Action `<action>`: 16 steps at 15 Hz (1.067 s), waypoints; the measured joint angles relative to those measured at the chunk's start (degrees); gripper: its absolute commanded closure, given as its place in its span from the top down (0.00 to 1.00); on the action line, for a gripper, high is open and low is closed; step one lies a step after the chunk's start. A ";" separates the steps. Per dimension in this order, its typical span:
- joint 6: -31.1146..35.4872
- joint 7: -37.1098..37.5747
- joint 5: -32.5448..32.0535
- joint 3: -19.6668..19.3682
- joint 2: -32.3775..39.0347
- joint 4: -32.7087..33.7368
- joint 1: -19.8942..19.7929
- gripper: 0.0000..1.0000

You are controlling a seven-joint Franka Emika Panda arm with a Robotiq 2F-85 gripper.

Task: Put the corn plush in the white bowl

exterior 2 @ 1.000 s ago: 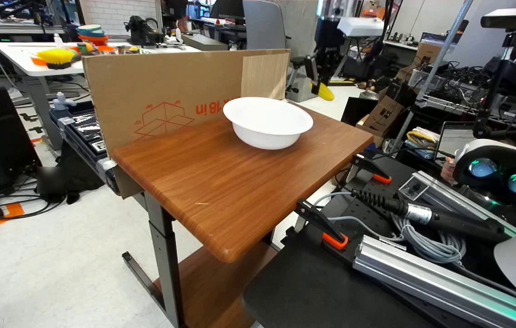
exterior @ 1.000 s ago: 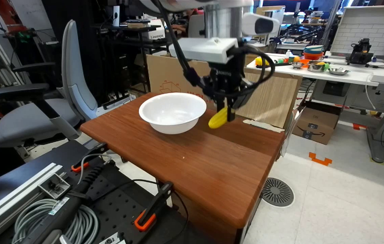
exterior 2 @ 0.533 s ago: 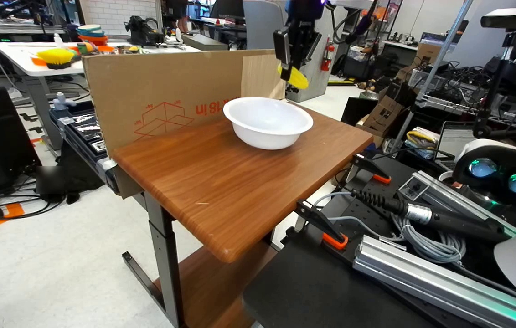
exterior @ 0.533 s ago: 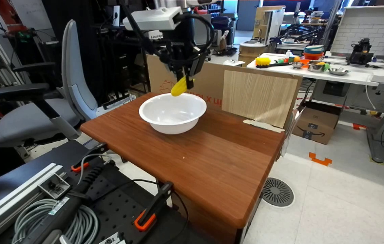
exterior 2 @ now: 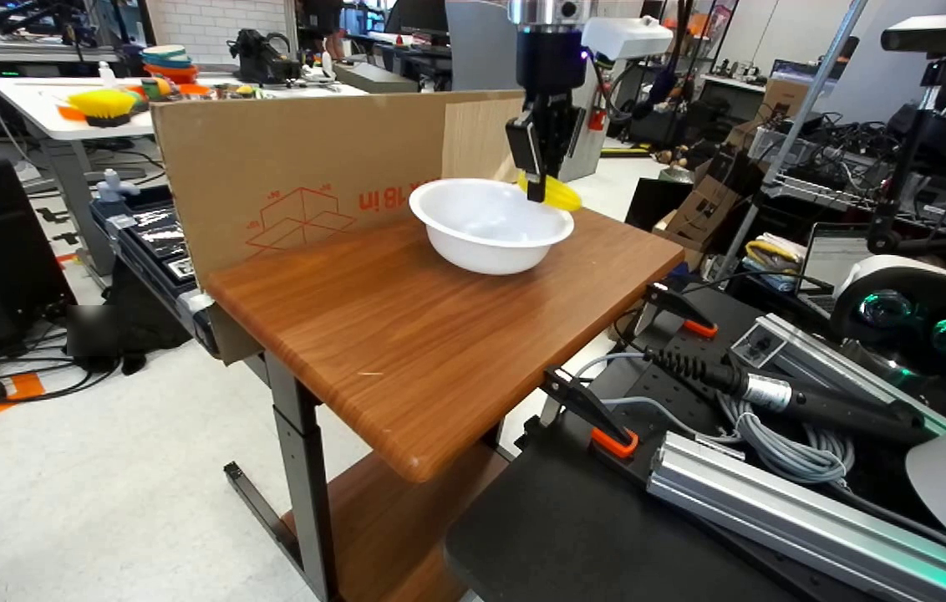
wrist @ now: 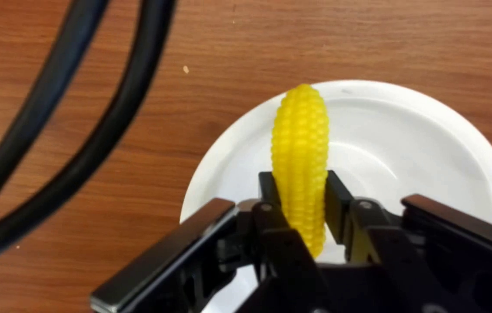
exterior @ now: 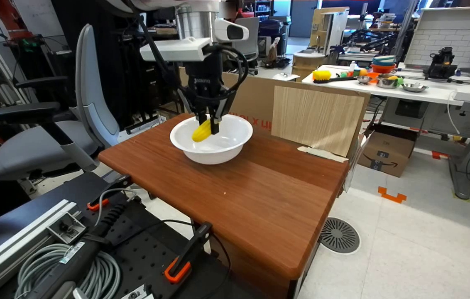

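The corn plush (exterior: pixel 201 132) is bright yellow and cob-shaped. My gripper (exterior: pixel 209 125) is shut on it, one finger on each side of its middle, as the wrist view shows (wrist: pixel 300 187). The white bowl (exterior: pixel 235 143) stands upright on the wooden table, and no object shows inside it. The plush is held tilted just above the bowl. In an exterior view the plush (exterior 2: pixel 561 195) overlaps the bowl's (exterior 2: pixel 481 251) right rim. In the wrist view the plush's far tip (wrist: pixel 301 98) reaches over the bowl's rim (wrist: pixel 459 119).
The brown wooden table (exterior: pixel 251 199) has a cardboard panel (exterior 2: pixel 314 167) along one side. Black clamps with orange grips (exterior: pixel 179 268) hold at the table edge beside a black board with cables. A grey chair (exterior: pixel 52 141) stands near the table.
My gripper has carried the plush from beside the bowl, up and across to over it, then lowered it toward the bowl. The bowl has not moved.
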 measured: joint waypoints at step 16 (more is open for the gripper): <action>-5.11 7.09 -1.12 -1.57 14.57 18.70 1.40 0.84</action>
